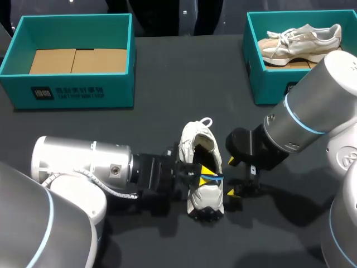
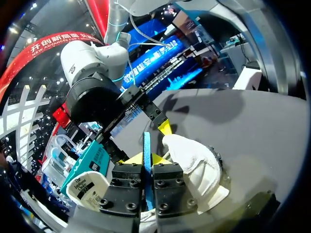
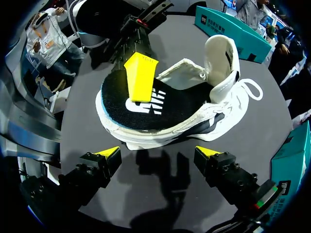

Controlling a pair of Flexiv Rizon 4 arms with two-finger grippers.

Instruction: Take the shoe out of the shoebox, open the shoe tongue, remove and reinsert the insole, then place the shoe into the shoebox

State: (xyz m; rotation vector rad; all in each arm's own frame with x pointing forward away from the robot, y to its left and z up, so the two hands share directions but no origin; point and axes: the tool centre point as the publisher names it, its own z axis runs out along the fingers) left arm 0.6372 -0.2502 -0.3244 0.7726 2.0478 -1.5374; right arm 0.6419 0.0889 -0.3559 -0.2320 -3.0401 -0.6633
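Note:
A white shoe (image 1: 203, 195) lies mid-table with its tongue (image 3: 221, 56) folded back. Its black insole (image 3: 146, 104), blue underneath, sits lifted over the shoe's opening. My left gripper (image 1: 207, 176) comes in from the left and is shut on the insole. In the left wrist view the blue insole edge (image 2: 146, 143) stands between that gripper's (image 2: 147, 156) yellow tips, beside the shoe (image 2: 194, 162). One of its fingertips (image 3: 140, 77) rests on top of the insole. My right gripper (image 1: 231, 177) stands open at the shoe's right side, holding nothing. Its tips (image 3: 158, 154) are spread just short of the sole (image 3: 160, 138).
A teal shoebox (image 1: 72, 92) with cardboard in it stands at the back left. A second teal shoebox (image 1: 268, 84) at the back right holds another pale shoe (image 1: 301, 39). Dark bare tabletop (image 1: 162, 120) lies between the boxes and the shoe.

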